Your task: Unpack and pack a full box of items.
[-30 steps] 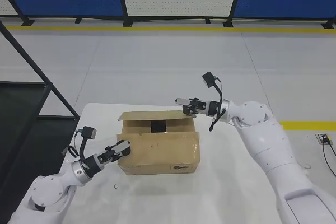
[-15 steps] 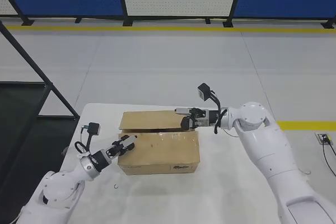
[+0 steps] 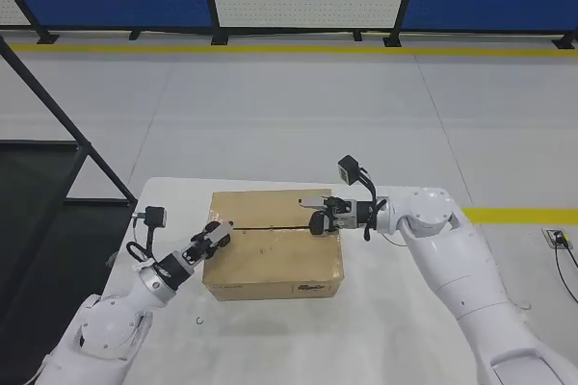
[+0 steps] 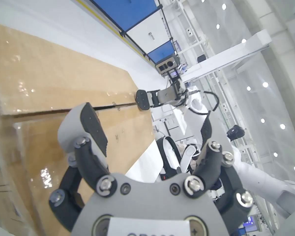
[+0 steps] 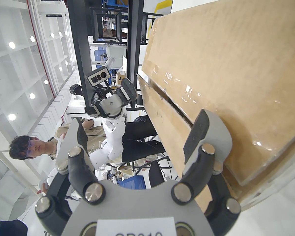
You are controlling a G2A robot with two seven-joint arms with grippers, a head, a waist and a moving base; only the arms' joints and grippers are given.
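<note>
The left gripper [image 3: 215, 238] is at the left end of the box [image 3: 275, 260], with its fingers apart and one finger over the top. The brown box sits in the middle of the table [image 3: 385, 318], long side running left to right, and its shut, shiny top hides the inside. The right gripper [image 3: 313, 214], fingers apart too, has one finger at the right end of the top's thin crack.

Left pincer [image 3: 215, 236] and right pincer [image 3: 314, 214], jaws apart.

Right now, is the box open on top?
No, both top flaps of the box lie flat and meet along a thin seam.
</note>
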